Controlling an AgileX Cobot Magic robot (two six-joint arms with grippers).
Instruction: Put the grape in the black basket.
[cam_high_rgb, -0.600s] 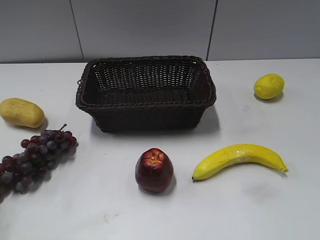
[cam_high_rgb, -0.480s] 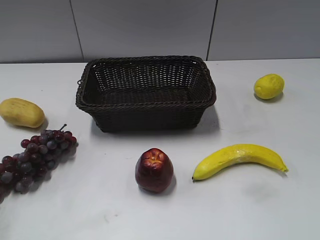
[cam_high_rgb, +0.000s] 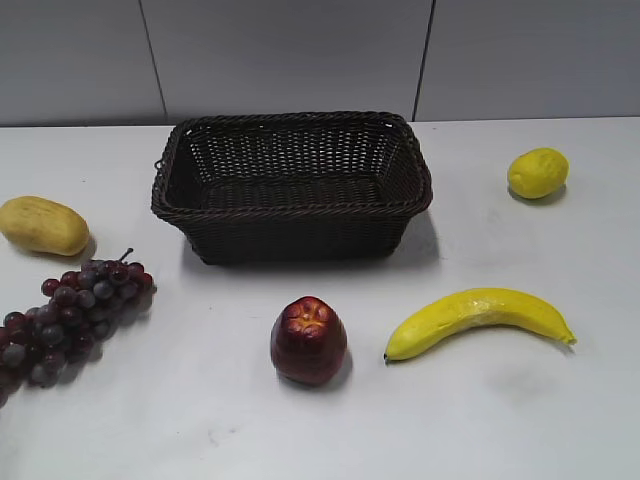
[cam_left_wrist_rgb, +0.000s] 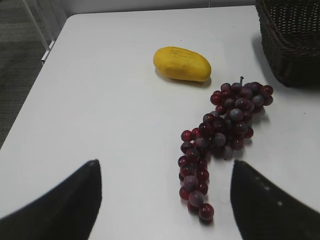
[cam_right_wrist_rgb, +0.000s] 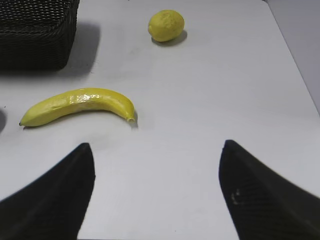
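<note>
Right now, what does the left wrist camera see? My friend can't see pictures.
A long bunch of dark red grapes lies on a white table, ahead of the open left gripper, whose two black fingers touch nothing. A yellow mango sits behind the grapes, and a black basket fills the top right corner.

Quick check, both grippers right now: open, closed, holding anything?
Left gripper: open, empty, above the grape.
Right gripper: open, empty, near the banana.
</note>
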